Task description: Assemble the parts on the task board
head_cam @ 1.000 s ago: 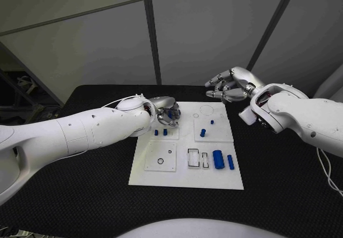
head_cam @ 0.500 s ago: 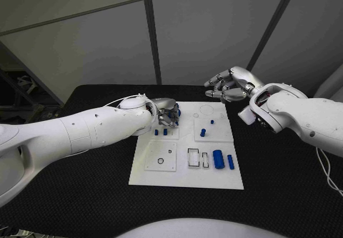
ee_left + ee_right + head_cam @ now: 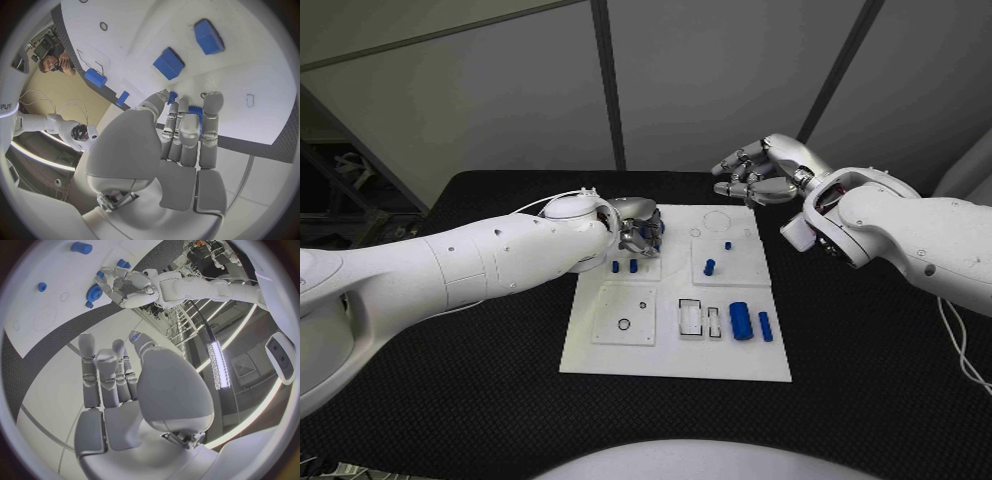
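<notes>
The left hand point(image 3: 639, 228) is down at the board's point(image 3: 675, 355) far left corner, its fingers point(image 3: 212, 107) pressed together round a small blue part point(image 3: 196, 109) held at the tips. More blue parts point(image 3: 750, 325) lie on the board nearer the robot. The right hand point(image 3: 764, 170) hovers beyond the board's far edge, fingers loosely apart and empty
</notes>
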Robot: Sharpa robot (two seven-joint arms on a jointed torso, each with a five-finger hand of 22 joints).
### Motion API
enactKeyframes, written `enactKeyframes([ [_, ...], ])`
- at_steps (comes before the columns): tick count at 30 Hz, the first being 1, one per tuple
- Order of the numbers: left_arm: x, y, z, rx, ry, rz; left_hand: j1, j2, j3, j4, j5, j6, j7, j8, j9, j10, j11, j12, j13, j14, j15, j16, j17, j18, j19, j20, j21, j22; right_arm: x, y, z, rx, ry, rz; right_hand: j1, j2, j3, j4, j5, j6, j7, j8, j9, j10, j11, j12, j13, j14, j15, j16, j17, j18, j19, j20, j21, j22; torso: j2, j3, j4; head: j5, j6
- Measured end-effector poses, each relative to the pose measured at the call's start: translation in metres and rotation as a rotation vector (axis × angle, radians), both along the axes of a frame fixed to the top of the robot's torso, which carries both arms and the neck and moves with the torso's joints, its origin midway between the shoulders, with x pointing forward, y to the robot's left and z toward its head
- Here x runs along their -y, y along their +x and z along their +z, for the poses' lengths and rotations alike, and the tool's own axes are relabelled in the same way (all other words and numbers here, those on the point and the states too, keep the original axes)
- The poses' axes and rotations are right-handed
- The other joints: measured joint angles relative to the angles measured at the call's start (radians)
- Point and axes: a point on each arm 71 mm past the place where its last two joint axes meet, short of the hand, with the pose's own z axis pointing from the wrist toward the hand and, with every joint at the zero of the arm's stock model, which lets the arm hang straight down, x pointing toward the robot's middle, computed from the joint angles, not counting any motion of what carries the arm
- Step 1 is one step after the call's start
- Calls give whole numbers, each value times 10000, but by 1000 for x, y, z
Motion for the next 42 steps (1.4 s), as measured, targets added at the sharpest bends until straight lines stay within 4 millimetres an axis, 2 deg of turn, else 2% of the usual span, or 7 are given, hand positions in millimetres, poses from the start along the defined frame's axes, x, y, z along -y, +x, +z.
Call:
enactKeyframes([
  [16,3,1,0,-36,28,-34,53,52,507,-120,-83,343,-18,-123,-36,443,-95,-355,-190,353,-79,460,444,4,327,-44,874,795,-1,0,0,-16,-8,24,0,0,19,-19,49,0,0,0,0,0,0,0,-11,38,-38,0,9,0,3,-3,1,0,1,4,-4,-15,-7],
  [23,2,1,-1,-16,11,-18,187,185,933,-294,-154,620,-49,-180,-53,770,-93,-630,-276,519,-131,628,628,5,556,-90,1294,1176,-1,0,0,-23,-15,32,0,0,55,2,49,0,0,0,0,0,0,0,-22,38,-38,0,8,0,38,-38,1,1,0,7,-4,-21,-28],
  [32,-3,-2,-2,82,-249,14,191,178,1366,-510,-156,745,77,-348,-75,1039,-77,-1001,-368,718,-85,815,868,5,697,-91,1672,1579,0,0,0,-28,-25,17,0,0,55,2,116,0,0,0,0,0,0,0,-31,37,-37,0,7,1,38,-38,1,1,0,3,4,-21,-20],
  [37,-9,-5,-1,104,-493,89,226,142,1429,-517,-156,785,46,-350,-71,1090,-54,-1045,-368,781,-79,879,946,4,732,-126,1750,1647,0,1,0,-30,-32,4,0,0,55,2,116,0,0,0,0,0,0,0,-31,37,-37,0,8,1,38,-38,1,0,0,-2,11,-1,-12],
  [42,-14,-3,11,225,-1010,268,171,87,1482,-517,-194,819,80,-396,-65,1160,-54,-1131,-368,781,-79,894,963,5,731,-126,1750,1682,1,1,-1,-33,-38,-9,0,0,55,1,115,0,0,0,0,0,0,0,-30,37,-37,0,22,0,38,-38,1,1,-1,-2,14,19,8],
])
